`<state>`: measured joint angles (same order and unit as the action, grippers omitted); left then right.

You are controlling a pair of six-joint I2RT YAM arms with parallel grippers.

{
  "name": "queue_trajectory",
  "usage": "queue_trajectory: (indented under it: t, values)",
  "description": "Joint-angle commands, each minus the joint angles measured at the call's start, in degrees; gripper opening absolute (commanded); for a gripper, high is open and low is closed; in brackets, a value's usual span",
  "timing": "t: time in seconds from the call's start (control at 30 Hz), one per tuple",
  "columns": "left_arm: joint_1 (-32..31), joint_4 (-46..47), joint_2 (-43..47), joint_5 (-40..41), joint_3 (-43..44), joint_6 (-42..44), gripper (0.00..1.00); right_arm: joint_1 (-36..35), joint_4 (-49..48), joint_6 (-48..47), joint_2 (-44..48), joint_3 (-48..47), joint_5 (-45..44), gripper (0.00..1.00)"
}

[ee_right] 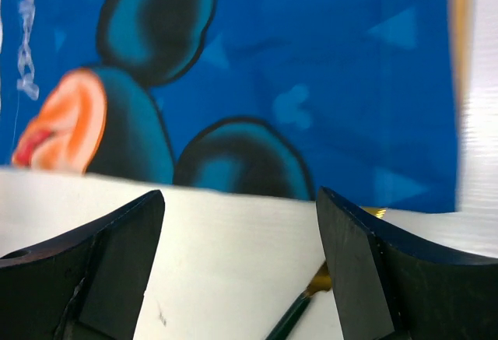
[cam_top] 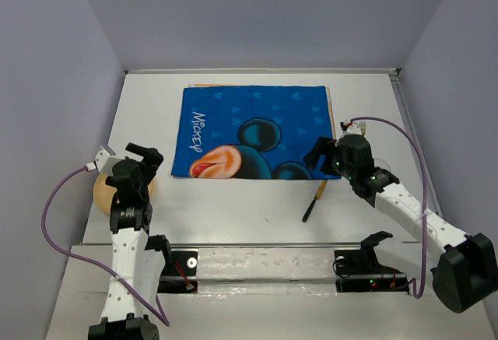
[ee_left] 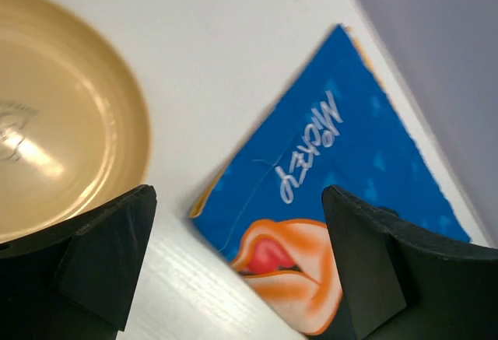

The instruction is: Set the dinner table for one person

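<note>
While white "Mickey" lettering marks the blue placemat (cam_top: 257,131) on the white surface (cam_top: 233,217) before the arms, left pincer (ee_left: 237,200) and right pincer (ee_right: 240,200) gape, empty. The left wrist and top external views show the tan plate (ee_left: 70,122).

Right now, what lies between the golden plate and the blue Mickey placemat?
Nothing lies there. In the left wrist view, only bare white tabletop separates the plate from the placemat.

Plain pale lavender walls (cam_top: 272,13) around
</note>
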<state>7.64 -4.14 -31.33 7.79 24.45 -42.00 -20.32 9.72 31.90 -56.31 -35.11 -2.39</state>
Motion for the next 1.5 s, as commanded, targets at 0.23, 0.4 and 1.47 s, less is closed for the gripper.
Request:
queue_trajectory:
  t: [0.23, 0.4, 1.47]
  values:
    - [5.89, -5.37, -9.43, 11.65, 1.04, -2.31, 0.99, -7.45, -6.37, -0.87, -0.56, 0.39, 1.95, 0.85]
    - [7.83, 2.9, -21.38, 7.51, 4.2, 3.05, 0.93, -7.46, -7.16, -1.58, 1.56, 1.98, 4.06, 0.85]
    - [4.32, 6.7, -46.81, 11.19, 16.76, 8.59, 0.0, -7.98, -8.4, -3.25, 0.59, 0.75, 6.53, 0.84]
